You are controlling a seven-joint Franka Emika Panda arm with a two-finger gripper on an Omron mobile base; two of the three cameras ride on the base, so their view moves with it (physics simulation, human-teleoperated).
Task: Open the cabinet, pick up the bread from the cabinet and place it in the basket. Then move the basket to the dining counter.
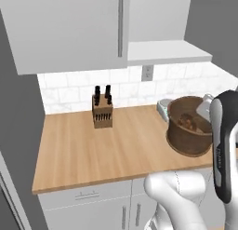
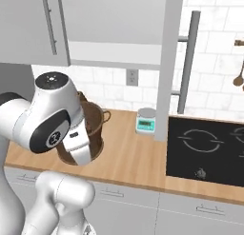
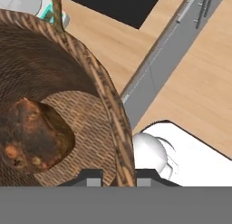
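Note:
The round dark-brown basket point(image 1: 182, 139) is at the right end of the wood worktop point(image 1: 93, 150), tipped a little. Inside it lies the bread point(image 3: 31, 137), a dark-brown loaf, also seen from the left base point(image 1: 188, 121). My gripper point(image 3: 118, 178) straddles the basket's woven rim point(image 3: 113, 114), one fingertip point(image 3: 93, 178) inside and the other outside, shut on it. The arm covers much of the basket point(image 2: 97, 122) in the right base view. The cabinet point(image 1: 69, 29) stands open on its right side, its white shelf point(image 1: 167, 52) bare. The dining counter is out of view.
A knife block point(image 1: 102, 113) stands at the back of the worktop. A small kitchen scale point(image 2: 146, 120) sits just behind the basket. The open cabinet door point(image 2: 169, 63) juts out edge-on above it. A black hob point(image 2: 205, 148) lies to the right.

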